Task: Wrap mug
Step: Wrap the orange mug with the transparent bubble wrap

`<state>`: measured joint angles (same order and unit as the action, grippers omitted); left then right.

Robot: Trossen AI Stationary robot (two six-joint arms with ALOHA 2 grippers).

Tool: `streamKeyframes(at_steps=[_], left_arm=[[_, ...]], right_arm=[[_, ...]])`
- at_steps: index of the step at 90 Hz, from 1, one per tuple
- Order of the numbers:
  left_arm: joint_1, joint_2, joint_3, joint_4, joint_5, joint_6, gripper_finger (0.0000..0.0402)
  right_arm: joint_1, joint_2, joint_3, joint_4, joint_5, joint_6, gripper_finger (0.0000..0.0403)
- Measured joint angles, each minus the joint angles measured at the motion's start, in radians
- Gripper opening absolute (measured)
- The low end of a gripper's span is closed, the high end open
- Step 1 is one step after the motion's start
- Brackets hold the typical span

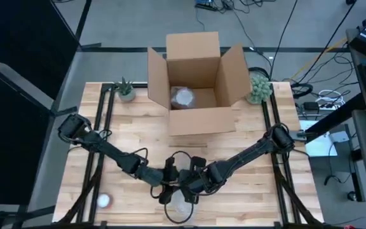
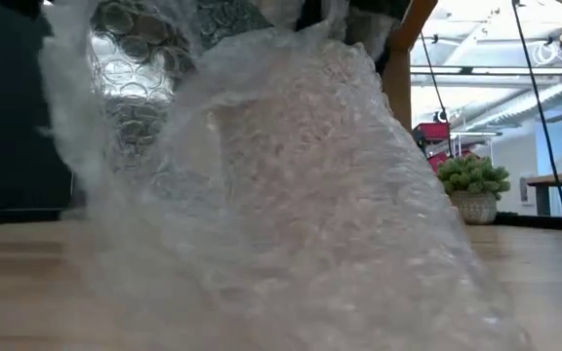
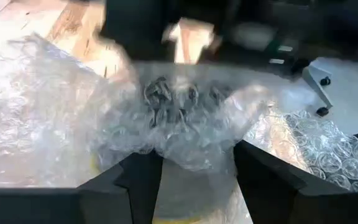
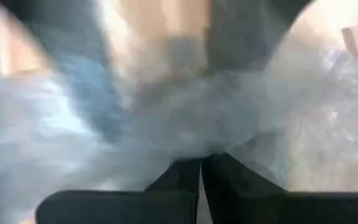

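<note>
A bundle of clear bubble wrap (image 1: pixel 180 206) lies near the table's near edge, at the middle, and fills the low view (image 2: pixel 291 195). A bit of yellow (image 3: pixel 180 218) shows under the wrap in the left wrist view; the mug itself is hidden by the wrap. Both arms meet over the bundle. My left gripper (image 3: pixel 197 180) has its fingers wide apart with the wrapped bundle between them. My right gripper (image 4: pixel 201 167) is shut on the wrap beside it. My left gripper has the wrapped bundle (image 3: pixel 194 146) between its two fingers, the wrap filling the gap from one finger (image 3: pixel 143 180) to the other. The bundle's lower part rests on the table. My right gripper pinches a gathered piece of bubble wrap (image 4: pixel 197 146) between its two closed fingertips; blur hides which edge or how many layers.
An open cardboard box (image 1: pixel 196 83) stands at the far middle with a wrapped item (image 1: pixel 184 98) inside. Small potted plants (image 1: pixel 125 90) (image 1: pixel 258 88) sit on either side of it. A small white object (image 1: pixel 104 201) lies near the front left corner.
</note>
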<state>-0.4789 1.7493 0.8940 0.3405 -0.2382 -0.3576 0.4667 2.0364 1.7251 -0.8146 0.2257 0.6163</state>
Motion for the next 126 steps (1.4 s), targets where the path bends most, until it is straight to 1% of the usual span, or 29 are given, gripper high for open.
streamKeyframes(at_steps=[7,16,23,31,40,51,60,77,87,97,111,118,126], left_arm=[[0.0,0.001,0.0,0.005,0.0,-0.002,0.0183],[0.001,0.001,0.0,0.005,0.0,-0.004,0.0183],[0.001,0.002,-0.001,0.007,-0.002,-0.02,0.0183],[0.001,0.002,-0.002,0.009,-0.008,-0.028,0.0183],[0.001,0.003,-0.003,0.023,-0.009,-0.029,0.0183],[0.001,0.004,-0.003,0.028,-0.009,-0.029,0.0183],[0.002,0.004,-0.004,0.032,-0.014,-0.029,0.0183],[-0.001,0.002,-0.005,0.033,-0.02,-0.027,0.0183],[-0.006,-0.018,-0.005,0.017,-0.011,-0.029,0.0183],[-0.01,-0.065,-0.008,-0.046,0.001,-0.029,0.0183],[-0.016,-0.161,-0.008,-0.18,0.0,-0.032,0.0183],[-0.018,-0.202,-0.007,-0.253,-0.052,-0.05,0.0183],[-0.019,-0.238,-0.006,-0.358,-0.159,-0.04,0.0183]], right_arm=[[0.0,-0.033,0.02,-0.054,-0.042,0.0,0.0],[0.005,-0.074,0.04,-0.096,-0.05,0.0,0.0],[0.011,-0.101,0.044,-0.073,-0.049,0.0,0.0],[0.014,-0.105,0.044,0.0,-0.027,-0.021,0.0],[0.012,-0.065,0.045,0.049,-0.016,-0.026,0.0],[-0.012,0.013,0.044,0.0,-0.015,-0.02,0.0],[-0.03,0.054,0.045,-0.031,-0.015,0.008,0.0],[-0.039,0.11,0.049,-0.024,-0.019,-0.005,0.0],[-0.038,0.116,0.048,-0.015,-0.016,-0.005,0.0],[-0.034,0.119,0.045,0.001,-0.011,-0.007,0.0],[-0.032,0.121,0.045,0.004,-0.009,-0.009,0.0],[-0.032,0.121,0.045,0.005,-0.01,-0.012,0.0],[-0.032,0.121,0.044,0.01,-0.012,-0.028,0.0]])
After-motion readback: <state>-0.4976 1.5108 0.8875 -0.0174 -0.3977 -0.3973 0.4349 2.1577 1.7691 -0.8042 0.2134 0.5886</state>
